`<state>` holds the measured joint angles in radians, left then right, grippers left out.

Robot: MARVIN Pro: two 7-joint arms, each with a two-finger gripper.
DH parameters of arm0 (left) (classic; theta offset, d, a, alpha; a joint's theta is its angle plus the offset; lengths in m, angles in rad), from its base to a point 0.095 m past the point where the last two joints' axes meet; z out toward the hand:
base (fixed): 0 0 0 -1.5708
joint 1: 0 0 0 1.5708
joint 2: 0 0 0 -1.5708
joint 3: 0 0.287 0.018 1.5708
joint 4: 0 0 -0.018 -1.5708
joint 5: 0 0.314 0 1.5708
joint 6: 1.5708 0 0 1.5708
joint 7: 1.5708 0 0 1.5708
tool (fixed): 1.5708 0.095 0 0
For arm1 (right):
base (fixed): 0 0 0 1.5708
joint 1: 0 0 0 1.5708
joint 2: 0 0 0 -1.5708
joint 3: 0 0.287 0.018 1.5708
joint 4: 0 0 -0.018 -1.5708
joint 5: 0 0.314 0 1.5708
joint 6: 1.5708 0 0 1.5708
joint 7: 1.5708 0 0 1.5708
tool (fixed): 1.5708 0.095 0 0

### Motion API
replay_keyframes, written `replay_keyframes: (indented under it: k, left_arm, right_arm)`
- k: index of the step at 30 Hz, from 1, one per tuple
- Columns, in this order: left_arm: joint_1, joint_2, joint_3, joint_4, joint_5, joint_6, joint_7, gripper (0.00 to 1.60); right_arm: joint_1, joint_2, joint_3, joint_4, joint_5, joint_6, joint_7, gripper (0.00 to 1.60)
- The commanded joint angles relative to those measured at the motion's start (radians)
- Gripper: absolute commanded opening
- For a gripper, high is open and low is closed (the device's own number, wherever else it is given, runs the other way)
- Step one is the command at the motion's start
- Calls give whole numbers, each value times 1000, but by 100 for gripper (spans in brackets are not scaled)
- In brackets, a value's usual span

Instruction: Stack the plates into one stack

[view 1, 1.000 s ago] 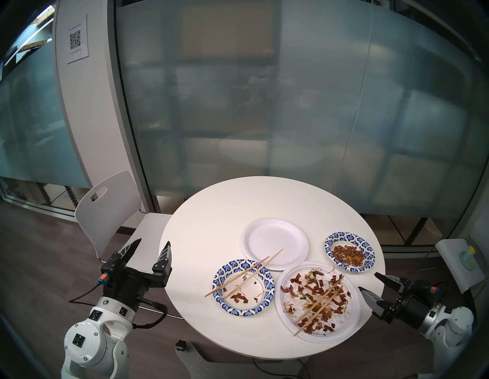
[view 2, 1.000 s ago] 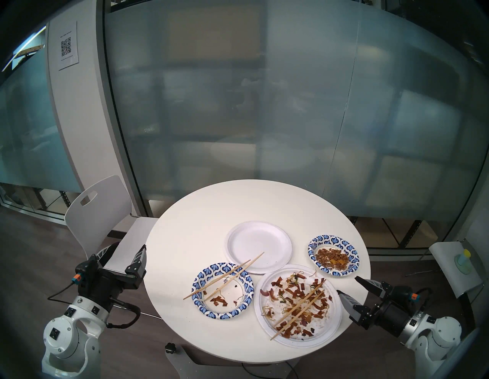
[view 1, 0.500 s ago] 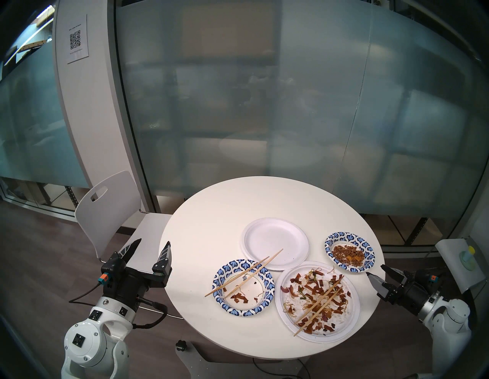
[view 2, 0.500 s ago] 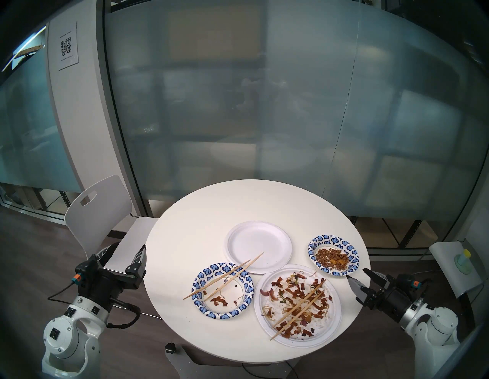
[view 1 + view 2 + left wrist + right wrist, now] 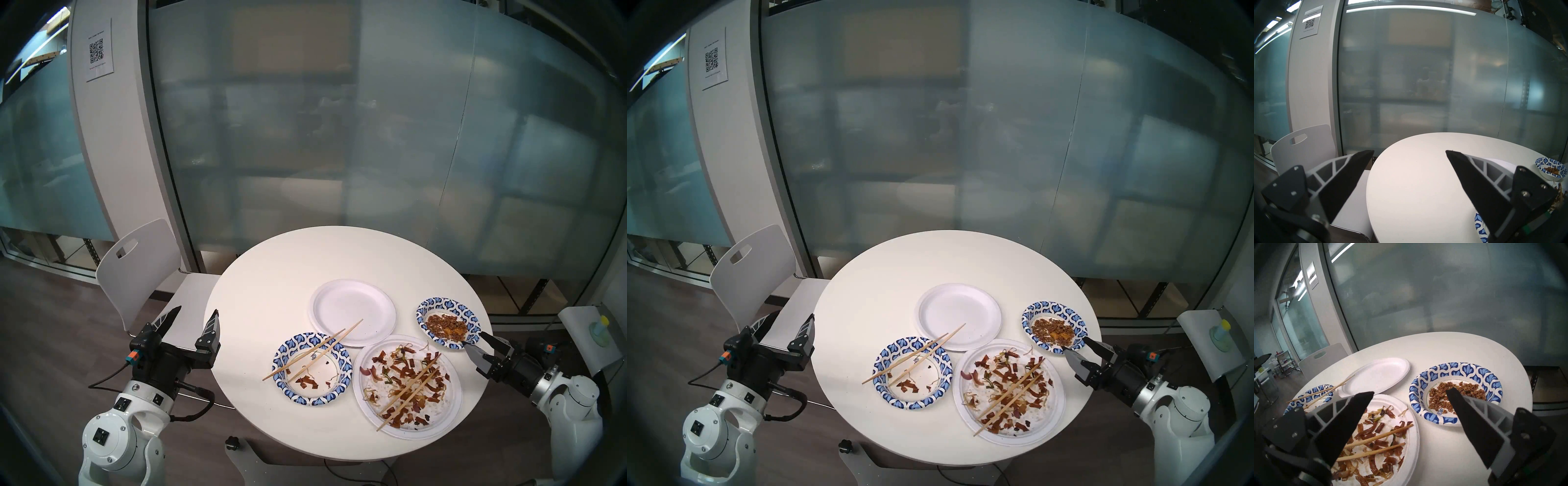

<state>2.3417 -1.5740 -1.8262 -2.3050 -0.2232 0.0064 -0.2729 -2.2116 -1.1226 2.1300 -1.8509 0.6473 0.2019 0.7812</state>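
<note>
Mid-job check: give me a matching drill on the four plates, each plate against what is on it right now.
Plates:
1. far white plate
2. near white plate
3. left patterned plate
4. right patterned plate

What it carries:
A. brown crumbs, no chopsticks
B. noodle scraps under two chopsticks
C. only chopstick tips across its near rim
D. a few scraps; two chopsticks across it

Pairs: 1-C, 2-B, 3-D, 4-A
</note>
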Motion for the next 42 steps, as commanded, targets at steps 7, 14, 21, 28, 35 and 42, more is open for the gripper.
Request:
replay_keyframes:
  k: [7,14,21,28,35,42]
  left_arm:
    - [0,2,1,-20,2,-2,-2,160]
    - [0,2,1,-20,2,-2,-2,160]
    - [0,2,1,-20,2,-2,-2,160]
    - [0,2,1,-20,2,-2,-2,160]
    - [0,2,1,-20,2,-2,-2,160]
    - [0,2,1,-20,2,-2,-2,160]
  right_arm:
    - [-44,18,-1,-77,-47,-16,14,160]
    - [-92,60,-51,-117,-130,-31,77,160]
    - [-83,108,-93,-123,-224,-51,103,160]
    - [-65,164,-97,-132,-244,-34,165,160]
    - [-48,221,-123,-138,-284,9,206,160]
    - [-40,240,-144,-132,-328,9,225,160]
